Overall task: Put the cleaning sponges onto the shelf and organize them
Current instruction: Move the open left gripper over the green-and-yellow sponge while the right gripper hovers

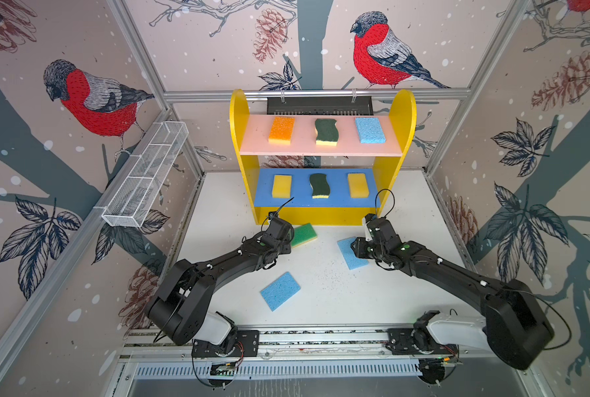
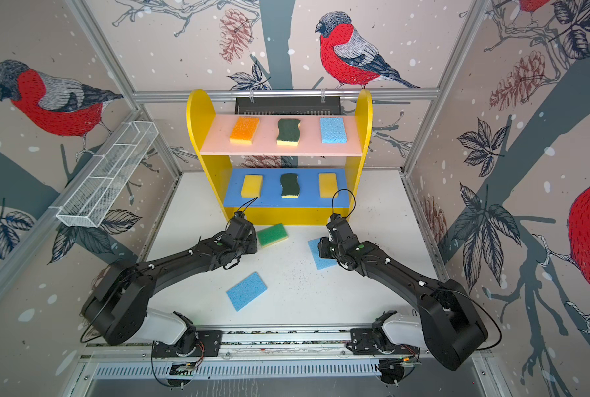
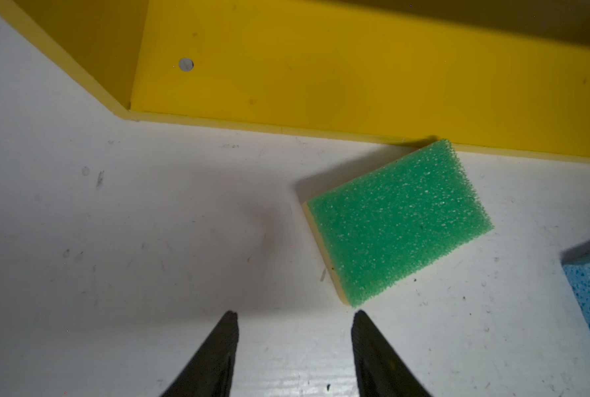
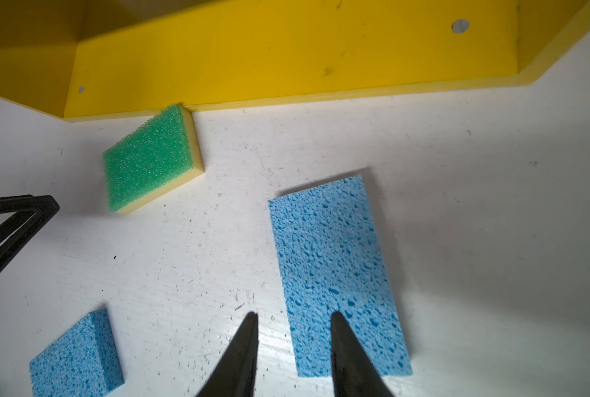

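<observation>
The yellow shelf (image 1: 321,214) holds an orange sponge (image 1: 282,130), a wavy scourer (image 1: 326,131) and a blue sponge (image 1: 370,130) on its pink board. Two yellow sponges (image 1: 282,186) flank a scourer (image 1: 318,185) on the blue board. On the table a green sponge (image 3: 396,220) lies askew with one corner at the shelf base. My left gripper (image 3: 295,314) is open, its one fingertip just short of that sponge's near corner. My right gripper (image 4: 294,314) is open over the long edge of a blue sponge (image 4: 335,268). Another blue sponge (image 1: 280,290) lies nearer the front.
A white wire-mesh basket (image 1: 149,172) hangs on the left wall. A black box (image 1: 319,105) sits behind the shelf top. Aluminium posts frame the cell, and the arm bases sit on a rail (image 1: 321,338) along the front edge.
</observation>
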